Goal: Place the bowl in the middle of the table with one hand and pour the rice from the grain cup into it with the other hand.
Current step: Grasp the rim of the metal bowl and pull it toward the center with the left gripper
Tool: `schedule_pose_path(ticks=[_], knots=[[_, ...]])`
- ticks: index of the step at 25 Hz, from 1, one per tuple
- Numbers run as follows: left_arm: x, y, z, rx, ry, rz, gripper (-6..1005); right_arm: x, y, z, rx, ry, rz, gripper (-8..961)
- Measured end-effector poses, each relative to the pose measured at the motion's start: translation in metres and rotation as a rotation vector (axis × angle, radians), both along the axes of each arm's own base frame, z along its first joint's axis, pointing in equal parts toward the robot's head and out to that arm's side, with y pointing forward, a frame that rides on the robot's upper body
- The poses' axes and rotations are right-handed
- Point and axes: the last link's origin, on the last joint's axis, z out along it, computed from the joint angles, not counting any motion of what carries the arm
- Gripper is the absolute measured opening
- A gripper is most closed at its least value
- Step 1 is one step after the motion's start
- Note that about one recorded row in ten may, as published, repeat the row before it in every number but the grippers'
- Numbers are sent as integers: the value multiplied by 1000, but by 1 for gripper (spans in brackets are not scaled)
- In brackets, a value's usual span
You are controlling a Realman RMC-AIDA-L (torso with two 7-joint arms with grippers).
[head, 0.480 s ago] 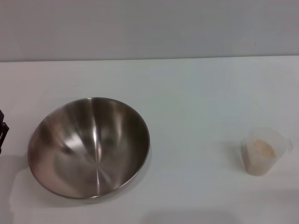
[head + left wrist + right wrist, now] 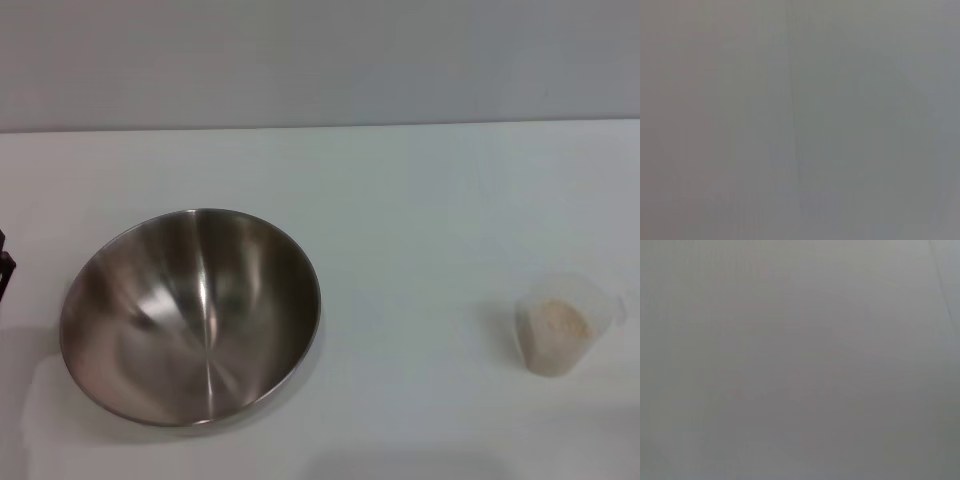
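Left claw (image 2: 4, 268) barely moved; rice (image 2: 556, 322) fills cup (image 2: 562, 325).

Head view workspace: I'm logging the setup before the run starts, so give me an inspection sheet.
Surface: white table, flat, bare between items.
Job's things: steel bowl on the robot's left, upright and empty; grain cup on its right, upright, holding rice.
Clutter: nothing seen.
Grippers: a dark part at the left edge, probably the left tool; right tool not in view.
Cables: nothing seen.
Surroundings: plain grey wall behind.
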Motion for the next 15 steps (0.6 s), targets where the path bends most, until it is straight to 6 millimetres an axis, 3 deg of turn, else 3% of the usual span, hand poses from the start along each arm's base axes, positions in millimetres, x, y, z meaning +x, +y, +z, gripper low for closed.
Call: schedule_pose_path(ticks=[6,15], knots=[[16,21,9,41,37,-10,828,0,0,1,1,-1,0,782],[62,58,23,-116,51,30,827,0,0,1,3,-2,3,781]])
